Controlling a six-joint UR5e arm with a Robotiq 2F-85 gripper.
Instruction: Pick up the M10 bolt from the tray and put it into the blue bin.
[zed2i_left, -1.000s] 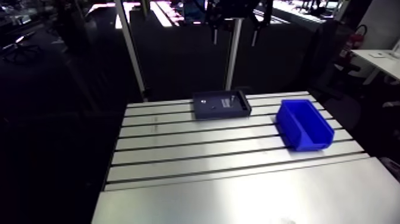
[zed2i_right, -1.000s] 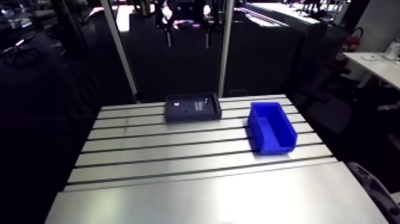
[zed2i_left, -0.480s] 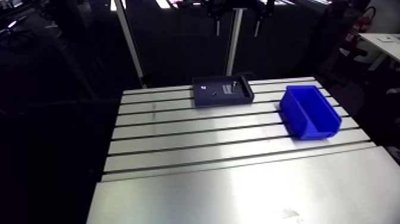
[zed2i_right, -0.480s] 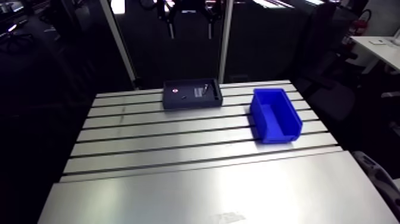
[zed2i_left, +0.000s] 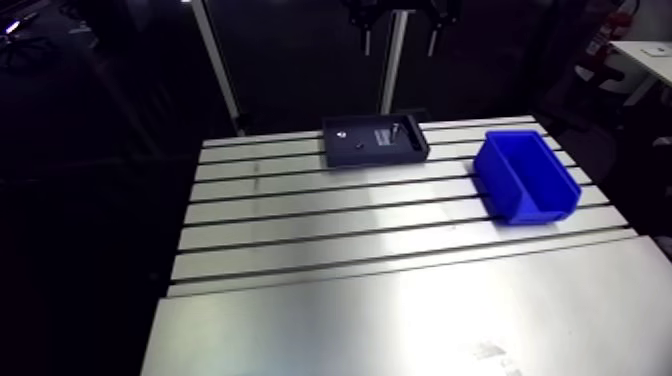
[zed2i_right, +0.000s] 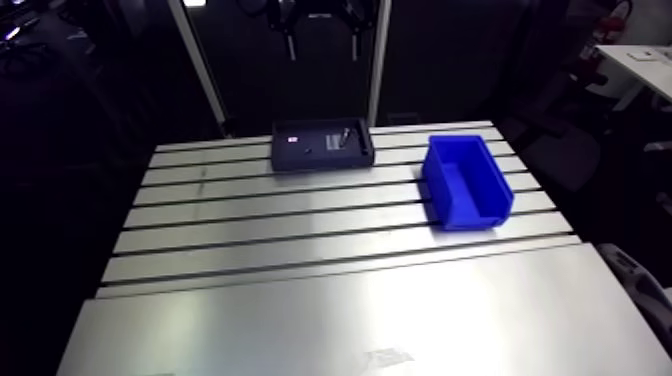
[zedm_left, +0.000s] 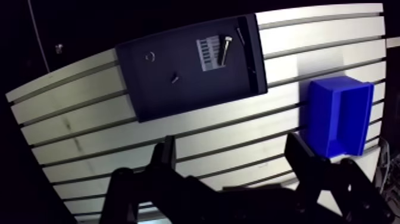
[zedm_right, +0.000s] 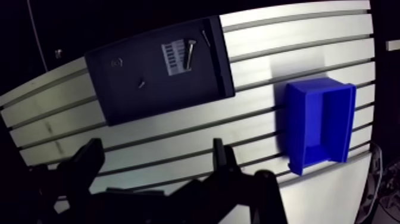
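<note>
In my arm view, open table fills the left and bottom. The tray sits upper centre at the far edge, the blue bin by the right edge. My wrist view shows the M10 bolt plainly, lying in the tray. The gripper has its fingers spread wide, holding nothing.

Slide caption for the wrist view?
Open gripper above the table; dark tray with the bolt ahead, blue bin beside it.
</note>
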